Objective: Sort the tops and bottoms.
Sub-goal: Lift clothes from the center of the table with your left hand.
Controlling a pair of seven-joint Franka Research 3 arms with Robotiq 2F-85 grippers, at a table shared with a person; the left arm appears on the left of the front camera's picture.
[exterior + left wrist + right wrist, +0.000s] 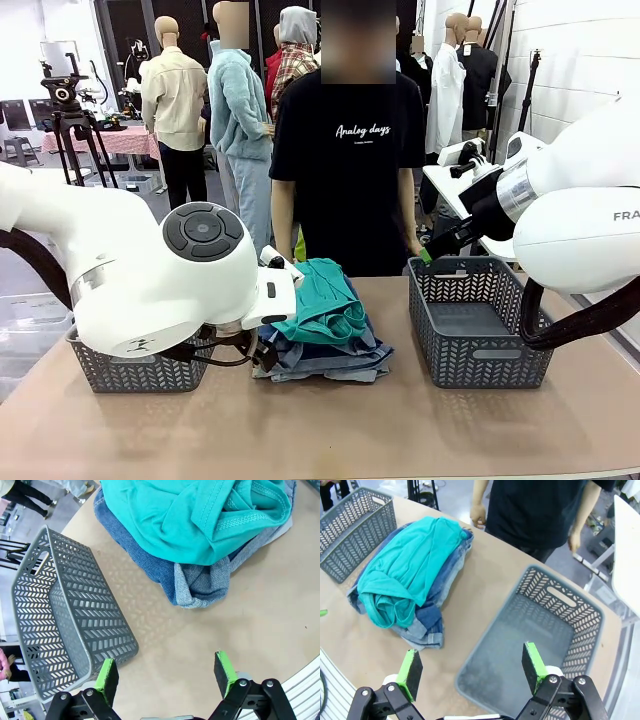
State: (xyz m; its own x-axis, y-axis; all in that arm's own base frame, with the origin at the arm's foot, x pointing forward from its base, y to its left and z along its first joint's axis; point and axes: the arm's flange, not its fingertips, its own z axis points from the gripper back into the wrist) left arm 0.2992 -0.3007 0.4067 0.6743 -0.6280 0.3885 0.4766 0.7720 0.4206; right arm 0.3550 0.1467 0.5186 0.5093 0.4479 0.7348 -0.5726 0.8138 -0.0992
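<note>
A teal-green top [322, 303] lies crumpled on a stack of folded denim bottoms [320, 360] at the table's middle. In the left wrist view the top [200, 515] covers dark blue shorts [145, 555] with a paler rolled cuff [200, 586] poking out. My left gripper [166, 677] stands open well above the table between the pile and the left basket [65, 610], holding nothing. My right gripper [472, 667] hangs open and empty above the left side of the right basket [580, 625], with the pile [405, 570] off to its left.
Two grey mesh baskets flank the pile, one at the left [130, 372] and one at the right [475, 320]. A person in a black T-shirt [350, 160] stands at the far edge, hands [479, 515] hanging by the table. Bare tabletop [330, 430] runs along the front.
</note>
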